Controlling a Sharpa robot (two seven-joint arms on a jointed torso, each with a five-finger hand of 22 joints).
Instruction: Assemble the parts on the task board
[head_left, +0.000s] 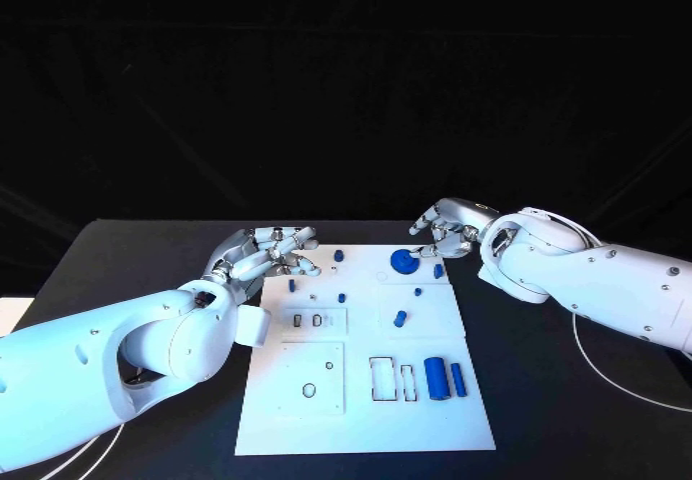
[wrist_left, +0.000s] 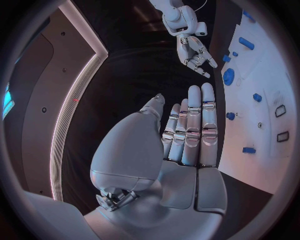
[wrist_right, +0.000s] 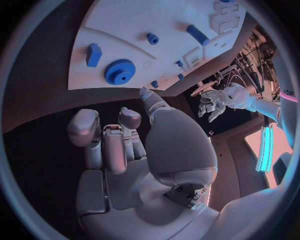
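Head view: left hand (head_left: 271, 252) fingers straight, empty; right hand (head_left: 444, 228) fingers curled, empty.

Both hands flank the task board (head_left: 289, 420)'s far end; its near half lies unobstructed.

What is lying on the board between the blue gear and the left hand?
In the head view, a small blue peg stands on the task board between the blue gear and the left hand; otherwise that stretch is bare white.
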